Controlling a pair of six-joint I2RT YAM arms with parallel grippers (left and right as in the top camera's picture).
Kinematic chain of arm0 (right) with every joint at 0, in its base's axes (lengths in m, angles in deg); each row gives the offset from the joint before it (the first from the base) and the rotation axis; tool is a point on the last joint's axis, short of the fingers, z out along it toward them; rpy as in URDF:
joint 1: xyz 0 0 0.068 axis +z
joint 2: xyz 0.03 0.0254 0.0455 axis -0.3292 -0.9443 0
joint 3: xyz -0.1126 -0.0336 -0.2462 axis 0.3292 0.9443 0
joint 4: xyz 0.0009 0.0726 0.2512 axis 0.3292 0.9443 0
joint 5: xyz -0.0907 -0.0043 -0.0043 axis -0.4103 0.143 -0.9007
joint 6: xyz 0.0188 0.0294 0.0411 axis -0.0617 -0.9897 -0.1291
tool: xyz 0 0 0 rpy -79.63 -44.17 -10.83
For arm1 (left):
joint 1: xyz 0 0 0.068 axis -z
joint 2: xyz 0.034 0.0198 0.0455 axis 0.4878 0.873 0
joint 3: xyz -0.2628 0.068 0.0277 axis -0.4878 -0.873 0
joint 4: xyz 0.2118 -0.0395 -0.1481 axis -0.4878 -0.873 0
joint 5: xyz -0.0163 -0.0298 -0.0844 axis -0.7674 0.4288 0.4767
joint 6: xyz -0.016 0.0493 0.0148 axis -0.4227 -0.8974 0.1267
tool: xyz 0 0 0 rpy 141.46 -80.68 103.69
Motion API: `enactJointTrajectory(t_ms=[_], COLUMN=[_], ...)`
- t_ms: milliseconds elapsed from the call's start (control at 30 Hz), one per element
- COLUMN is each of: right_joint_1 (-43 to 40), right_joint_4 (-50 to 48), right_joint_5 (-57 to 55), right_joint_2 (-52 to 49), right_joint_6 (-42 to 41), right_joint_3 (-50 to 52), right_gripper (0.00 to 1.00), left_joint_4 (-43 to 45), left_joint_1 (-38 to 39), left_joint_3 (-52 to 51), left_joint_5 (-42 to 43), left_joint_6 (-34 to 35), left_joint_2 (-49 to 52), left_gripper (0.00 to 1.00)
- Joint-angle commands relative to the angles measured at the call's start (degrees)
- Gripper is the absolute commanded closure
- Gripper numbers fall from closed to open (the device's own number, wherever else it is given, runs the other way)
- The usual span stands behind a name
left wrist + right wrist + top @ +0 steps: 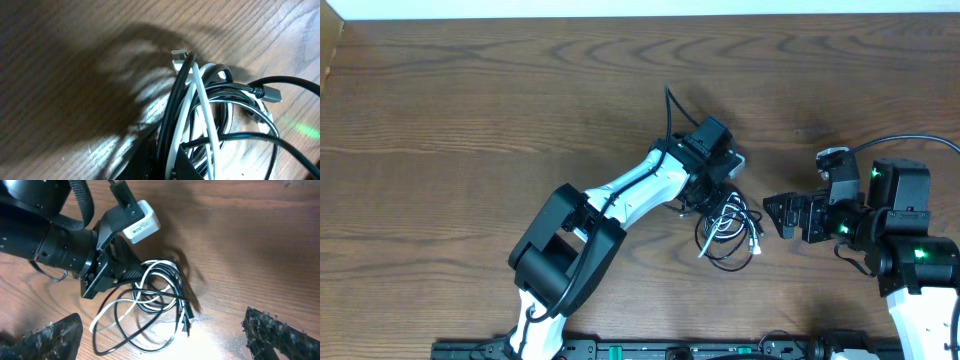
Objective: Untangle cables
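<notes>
The cables [725, 232] are a looped bundle of thin black and white cords with small plug ends, lying on the wooden table just right of centre. My left gripper [705, 200] is down at the bundle's upper left edge, shut on a few black and white strands [177, 125]. The bundle also shows in the right wrist view [150, 297], with the left gripper's fingers [125, 272] pinching its top left. My right gripper [778, 215] is open and empty, a short way right of the bundle, its two fingers [165, 335] spread wide at the frame's lower corners.
The wooden table [470, 120] runs to a white edge at the back. A thicker black arm cable [670, 110] rises behind the left wrist. The right arm's base [910, 260] stands at the right front. A dark rail [650, 350] lies along the front edge.
</notes>
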Motion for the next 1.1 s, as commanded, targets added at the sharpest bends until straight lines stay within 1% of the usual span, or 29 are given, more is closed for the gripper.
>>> enactJointTrajectory(t_ms=[0,67,200,367,533,700,833,933,1000,1067], right_joint_1=[0.35,0.35,0.35,0.37,0.37,0.37,0.37,0.37,0.37,0.37], right_joint_4=[0.35,0.42,0.15,-0.94,-2.99,-6.47,-8.72,-8.2,-8.13,-8.17], right_joint_5=[-1.33,-1.31,-1.33,-1.25,0.57,8.22,11.04,11.34,14.29,16.59], right_joint_2=[-0.02,-0.02,-0.02,-0.02,-0.02,-0.02,-0.02,-0.02,-0.02,-0.02], right_joint_6=[0.26,0.26,0.26,0.24,0.24,-0.74,-8.83,-19.5,-27.89,-31.23], right_joint_3=[-0.66,-0.66,-0.66,-0.66,-0.66,-0.66,-0.66,-0.66,-0.66,-0.66], right_gripper=[0.01,0.01,0.01,0.01,0.01,0.01,0.01,0.01,0.01,0.01], left_joint_4=[-0.79,-1.27,-2.05,-6.73,-11.58,-13.53,-11.63,-9.07,-7.91,-7.63], left_joint_1=[-1.25,-2.21,-4.37,-5.44,-5.44,-5.31,-5.33,-5.18,-4.98,-4.98], left_joint_3=[0.48,0.48,0.48,0.48,0.48,0.46,0.46,0.46,0.46,0.46], left_joint_5=[1.05,2.84,9.73,11.3,11.3,12.37,18.49,21.53,21.57,21.57], left_joint_6=[0.35,0.35,0.33,0.31,0.28,0.31,0.28,0.31,0.31,0.31], left_joint_2=[-4.85,-8.39,-16.72,-24.41,-27.74,-27.85,-27.85,-27.85,-27.85,-27.85], left_gripper=[0.93,0.93,0.93,0.93,0.93,0.93,0.93,0.93,0.92,0.93])
